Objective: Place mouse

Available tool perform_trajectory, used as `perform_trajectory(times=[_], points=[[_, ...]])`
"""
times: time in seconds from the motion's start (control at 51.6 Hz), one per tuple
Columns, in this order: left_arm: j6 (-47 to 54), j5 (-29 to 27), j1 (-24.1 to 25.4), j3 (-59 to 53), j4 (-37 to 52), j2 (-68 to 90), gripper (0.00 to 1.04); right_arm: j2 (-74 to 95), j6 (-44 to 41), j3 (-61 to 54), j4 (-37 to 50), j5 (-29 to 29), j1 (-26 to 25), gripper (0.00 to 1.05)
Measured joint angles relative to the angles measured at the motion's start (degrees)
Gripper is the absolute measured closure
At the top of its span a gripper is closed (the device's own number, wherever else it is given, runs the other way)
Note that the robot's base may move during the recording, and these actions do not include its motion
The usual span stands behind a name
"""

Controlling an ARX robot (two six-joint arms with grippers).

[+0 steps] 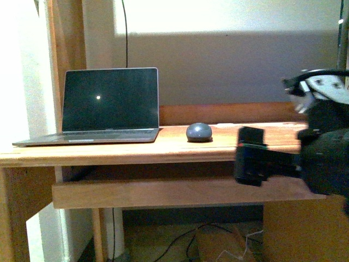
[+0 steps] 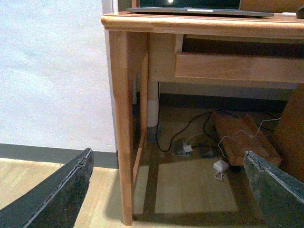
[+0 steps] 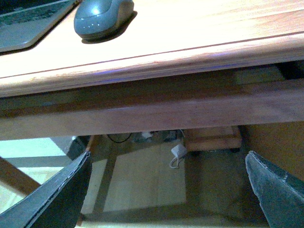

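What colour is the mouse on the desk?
Dark grey, glossy. The mouse shows best in the right wrist view.

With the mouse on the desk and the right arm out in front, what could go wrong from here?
1. The right hand sits level with the desk edge; moving forward without rising could hit it.
2. The mouse lies close beside the laptop; a wide-open hand could bump the laptop.
3. The mouse's domed shell might slip from the fingers.
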Motion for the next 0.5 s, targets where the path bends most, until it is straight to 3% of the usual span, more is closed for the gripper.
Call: perform_trajectory(times=[0.213,0.446,0.504], points=[[0.00,0.00,0.00,0.00,0.00,0.00,0.08,-28.63,0.98,-19.50,-7.93,-5.84,-6.34,0.07],[0.00,0.00,0.00,0.00,0.00,0.00,0.08,-63.17,1.09,-31.30,-28.46,-18.14,-21.33,0.07],[0.00,-0.02,0.00,0.00,0.00,-0.02,0.08,-70.05,-4.68,-34.80,-25.79,-15.52,-25.81,0.17]])
